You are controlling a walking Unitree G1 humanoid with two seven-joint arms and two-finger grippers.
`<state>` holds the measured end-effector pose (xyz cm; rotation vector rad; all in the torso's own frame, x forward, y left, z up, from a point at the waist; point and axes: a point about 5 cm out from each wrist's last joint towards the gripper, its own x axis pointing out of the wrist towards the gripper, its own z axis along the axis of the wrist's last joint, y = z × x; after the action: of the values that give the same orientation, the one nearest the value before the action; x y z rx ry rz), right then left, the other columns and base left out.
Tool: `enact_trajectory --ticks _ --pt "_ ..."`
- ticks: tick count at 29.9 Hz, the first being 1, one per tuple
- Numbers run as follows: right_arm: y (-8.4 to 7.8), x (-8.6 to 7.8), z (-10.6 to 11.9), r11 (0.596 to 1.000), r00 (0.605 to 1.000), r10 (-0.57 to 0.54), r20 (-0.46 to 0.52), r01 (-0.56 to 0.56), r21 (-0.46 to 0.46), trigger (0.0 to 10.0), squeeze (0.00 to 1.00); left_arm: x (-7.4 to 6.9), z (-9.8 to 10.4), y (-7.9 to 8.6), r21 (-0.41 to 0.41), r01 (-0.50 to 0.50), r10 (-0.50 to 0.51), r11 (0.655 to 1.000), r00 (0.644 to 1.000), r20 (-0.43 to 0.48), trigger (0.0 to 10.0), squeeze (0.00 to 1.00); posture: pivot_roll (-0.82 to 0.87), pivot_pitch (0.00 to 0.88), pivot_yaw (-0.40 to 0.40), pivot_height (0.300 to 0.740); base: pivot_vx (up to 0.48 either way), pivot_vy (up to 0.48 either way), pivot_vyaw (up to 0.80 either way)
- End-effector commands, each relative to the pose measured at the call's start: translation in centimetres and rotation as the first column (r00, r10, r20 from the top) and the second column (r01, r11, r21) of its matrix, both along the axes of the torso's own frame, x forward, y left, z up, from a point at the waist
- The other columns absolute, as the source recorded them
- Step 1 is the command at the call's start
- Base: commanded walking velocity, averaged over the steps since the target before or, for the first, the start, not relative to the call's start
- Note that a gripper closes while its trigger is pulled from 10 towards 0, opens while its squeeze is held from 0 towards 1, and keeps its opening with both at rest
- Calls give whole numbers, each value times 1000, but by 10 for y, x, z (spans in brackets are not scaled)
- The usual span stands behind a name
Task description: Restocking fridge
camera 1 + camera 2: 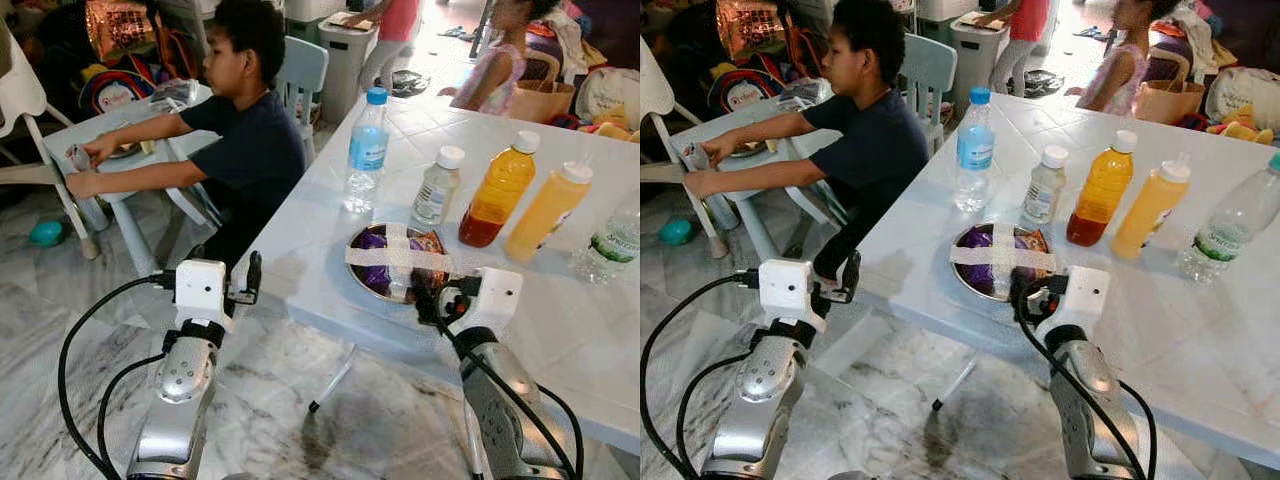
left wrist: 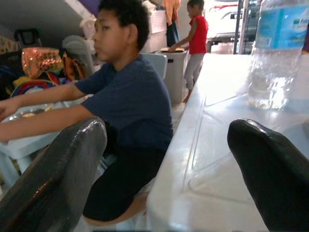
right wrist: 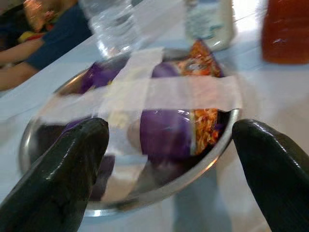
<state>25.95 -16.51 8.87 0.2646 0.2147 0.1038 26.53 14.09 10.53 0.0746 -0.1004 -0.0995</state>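
Now we see our right gripper (image 1: 432,296) with its fingers spread apart, poised at the near rim of the metal bowl (image 1: 358,275), which sits on the pale table (image 1: 330,300) and holds purple snack packets (image 3: 169,133) under a cross of white tape (image 1: 398,257). Our left gripper (image 1: 248,277) hangs off the table's edge, fingers also apart and holding nothing. Beyond the bowl stand a water bottle (image 1: 367,150), a small clear bottle (image 1: 437,186) and two orange juice bottles (image 1: 498,190), while a seated person (image 1: 245,140) leans over a small table (image 1: 110,125) to our left.

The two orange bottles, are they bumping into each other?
Apart. The left eye view shows white table between the darker orange bottle and the lighter orange bottle.
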Motion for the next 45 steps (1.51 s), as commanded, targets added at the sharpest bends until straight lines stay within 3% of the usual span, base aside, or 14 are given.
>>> enact_trajectory --ticks 1,8,9,11,16,19,22,23,26,32,33,39,40,45 --pt "-2 -6 -5 1000 998 28 -47 -28 7 10000 0 2 -1 -2 5 6 -6 1000 1000 -5 10000 0 0 0 -14 740 0 0 0" --pt "-1 -10 -17 998 991 51 -122 -48 28 10000 0 2 -1 -3 1 5 -5 1000 1000 -4 10000 0 -3 0 -12 740 0 0 0" --pt "0 -8 -18 999 990 49 -134 -46 25 4510 0 2 -1 -3 1 6 -6 1000 1000 -4 10000 0 0 0 -12 740 0 0 0" --pt "2 -5 -19 999 988 44 -149 -40 31 0 0 2 -1 -4 1 9 -9 1000 1000 -3 10000 0 2 0 -11 740 0 0 0" --pt "0 3 -15 999 989 24 -146 -20 31 0 0 2 0 -4 3 8 -8 1000 1000 0 10000 0 8 0 -9 740 0 0 0" --pt "-6 9 -13 1000 989 -8 -145 10 13 3490 0 3 0 -3 5 8 -8 1000 1000 2 10000 0 11 0 -8 740 0 0 0" --pt "-21 18 -10 997 988 -79 -135 77 -21 2510 0 2 1 -3 6 9 -9 1000 1000 2 10000 0 12 0 -8 740 0 0 0" --pt "-25 20 -9 995 987 -97 -126 95 -28 1255 0 2 1 -3 6 9 -9 1000 1000 2 10000 0 12 0 -8 740 0 0 0" --pt "-35 24 -3 989 984 -144 -101 140 -46 1373 0 2 0 -4 6 9 -9 1000 1000 2 10000 0 12 0 -7 740 0 0 0" --pt "-42 31 5 981 981 -183 -61 178 -74 4863 0 3 0 -5 8 13 -13 1000 1000 2 10000 0 12 0 -7 740 0 0 0" --pt "-41 32 6 981 983 -178 -54 173 -83 10000 0 3 0 -5 10 14 -14 1000 1000 1 10000 0 13 0 -7 740 0 0 0" --pt "-31 35 9 990 993 -119 -19 117 -72 10000 0 4 1 -5 12 13 -13 1000 1000 2 10000 0 17 0 -6 740 0 0 0" --pt "-27 36 12 993 995 -102 1 102 -56 10000 1000 4 1 -5 13 13 -13 1000 1000 2 10000 0 18 0 -5 740 0 0 0" --pt "-17 38 19 998 998 -54 29 55 -35 10000 1000 4 1 -4 15 10 -11 1000 1000 2 10000 0 21 0 -7 740 0 0 0"
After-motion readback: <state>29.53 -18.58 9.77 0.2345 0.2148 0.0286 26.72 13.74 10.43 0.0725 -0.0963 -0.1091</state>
